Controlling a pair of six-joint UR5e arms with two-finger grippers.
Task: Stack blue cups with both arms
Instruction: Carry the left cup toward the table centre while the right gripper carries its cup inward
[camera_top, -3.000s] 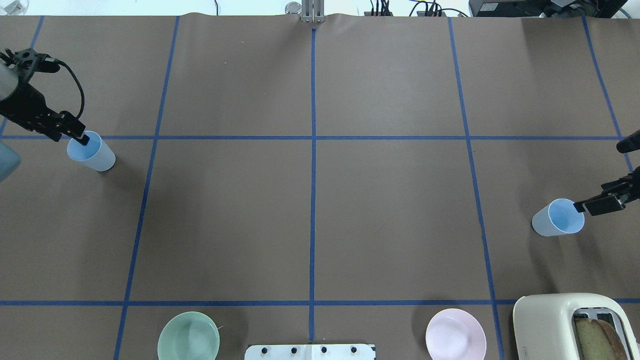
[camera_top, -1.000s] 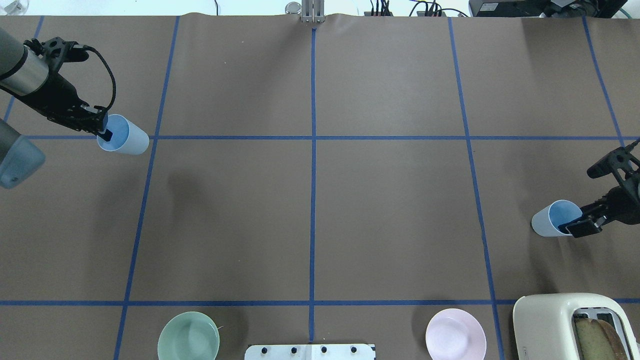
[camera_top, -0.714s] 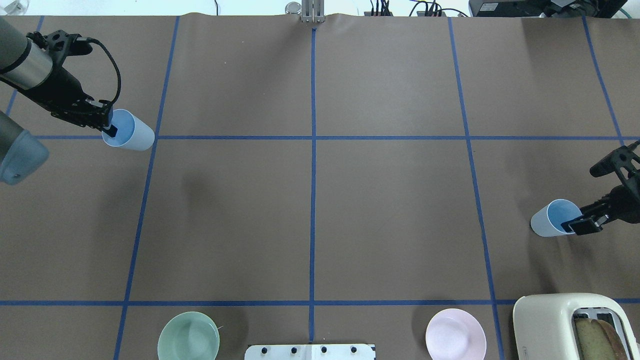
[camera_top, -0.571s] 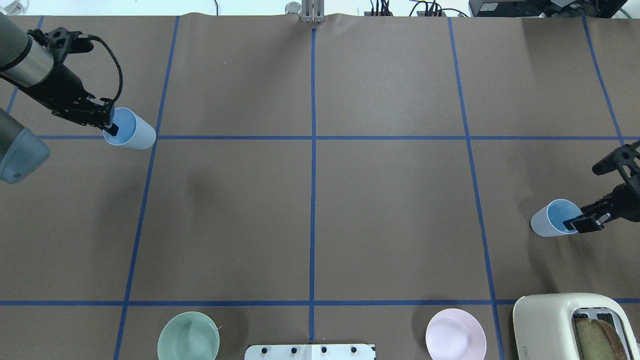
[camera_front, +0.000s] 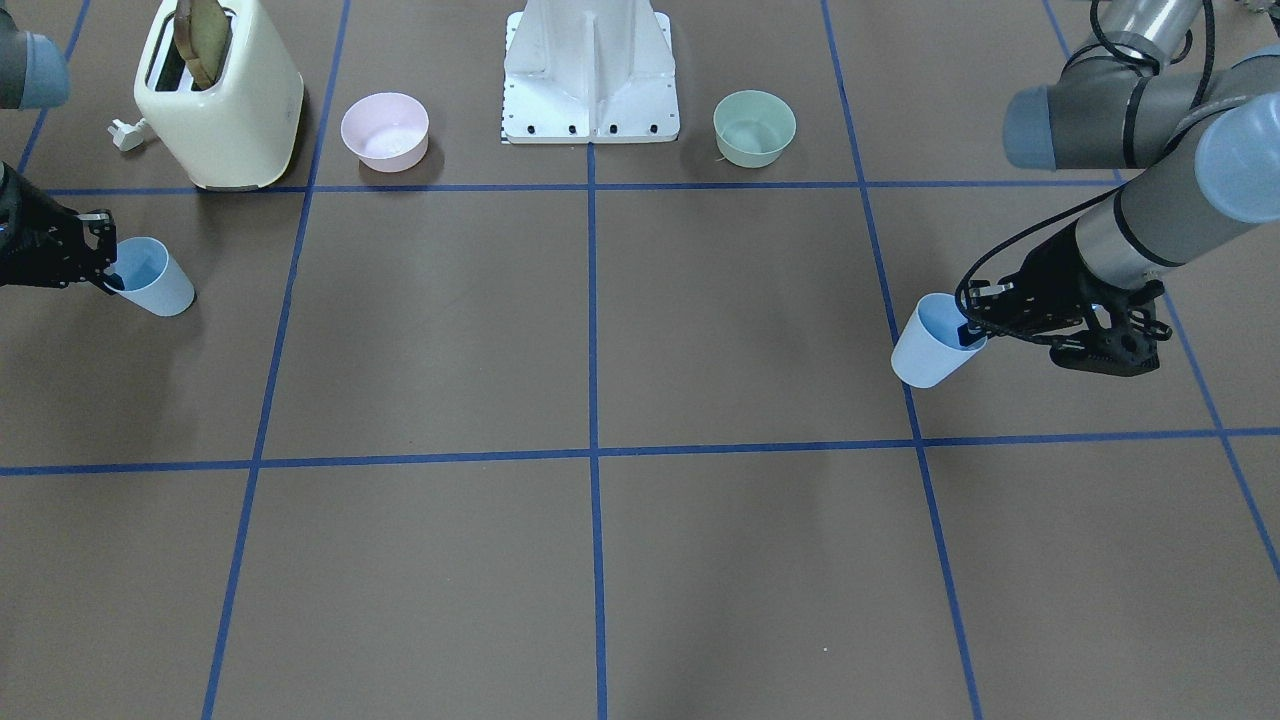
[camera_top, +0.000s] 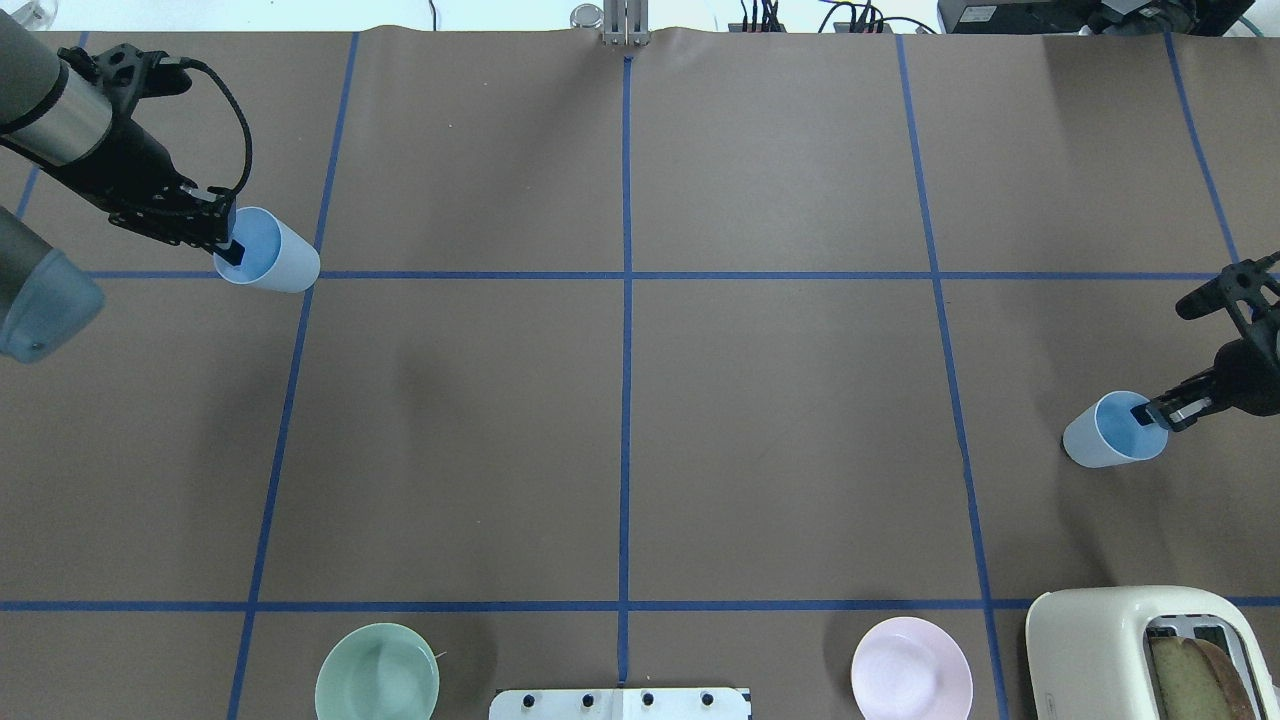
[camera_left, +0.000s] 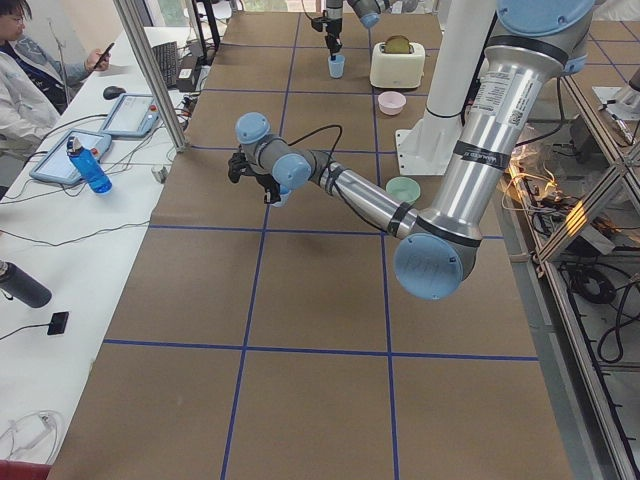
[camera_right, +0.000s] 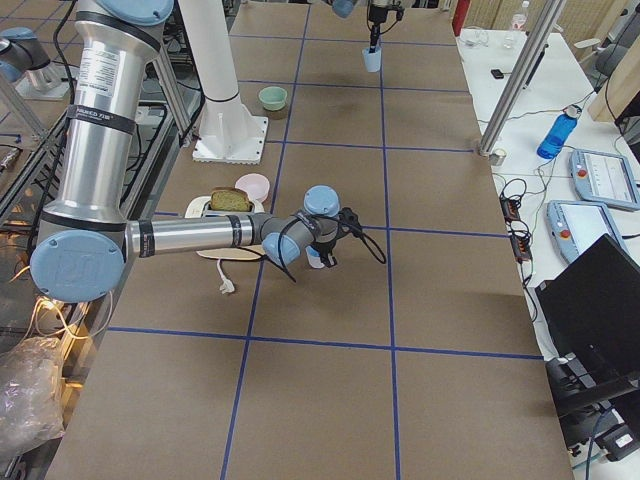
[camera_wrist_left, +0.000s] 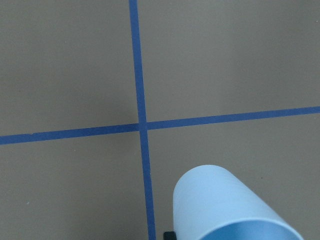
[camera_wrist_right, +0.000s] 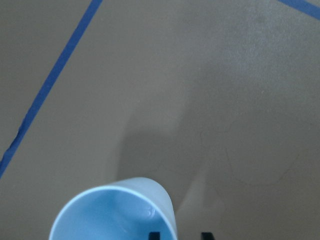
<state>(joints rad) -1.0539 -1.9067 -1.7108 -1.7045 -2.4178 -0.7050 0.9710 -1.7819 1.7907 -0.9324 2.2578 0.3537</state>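
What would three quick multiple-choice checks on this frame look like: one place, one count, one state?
1. Which bowl stands beside the toaster? A the pink one; B the green one; C neither.
2. How many blue cups are out? A one; B two; C three.
3. The left cup is: A lying in a bowl; B nested in the other cup; C pinched at its rim by the left tool.

Key:
1 A, the pink bowl is right next to it.
2 B, the left cup plus the right cup at the right tool.
3 C, the tool's tip sits inside the rim, seen from overhead.
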